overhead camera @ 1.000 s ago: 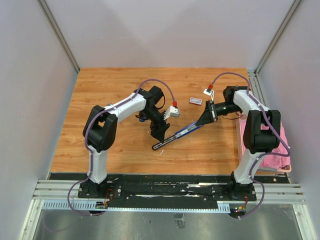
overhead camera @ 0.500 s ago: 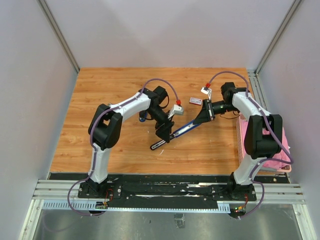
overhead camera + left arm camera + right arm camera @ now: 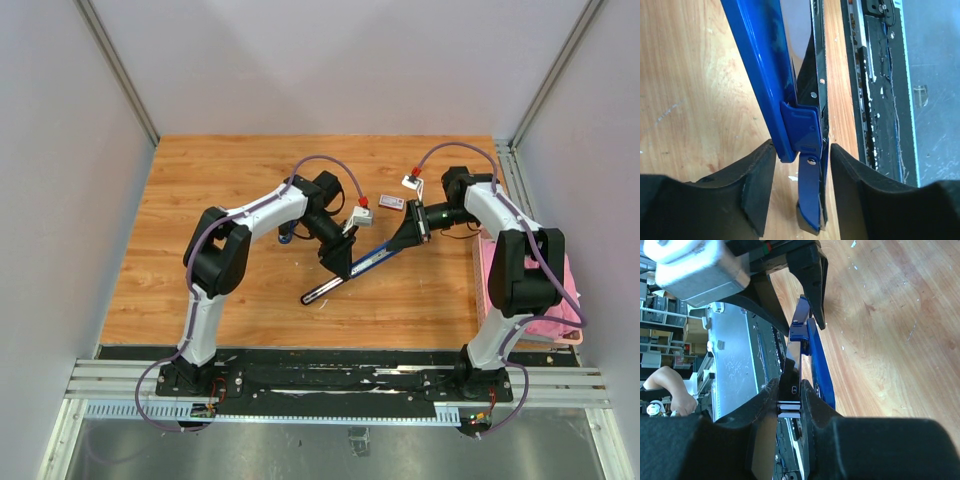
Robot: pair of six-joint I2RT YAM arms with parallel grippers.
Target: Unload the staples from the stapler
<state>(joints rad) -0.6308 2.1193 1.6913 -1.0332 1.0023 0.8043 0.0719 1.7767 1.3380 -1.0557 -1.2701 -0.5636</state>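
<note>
Left gripper [image 3: 801,165] straddles the opened stapler [image 3: 322,290] midway, jaws half apart, pads [image 3: 757,190] just beside its blue arm and black base; whether they press cannot be told. Right gripper [image 3: 790,407] clamps the stapler's raised far end. Staples inside its channel cannot be made out.

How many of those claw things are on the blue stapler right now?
2. The right gripper is shut on the stapler's far end; the left gripper straddles its middle, a finger on each side, not quite clamped.
</note>
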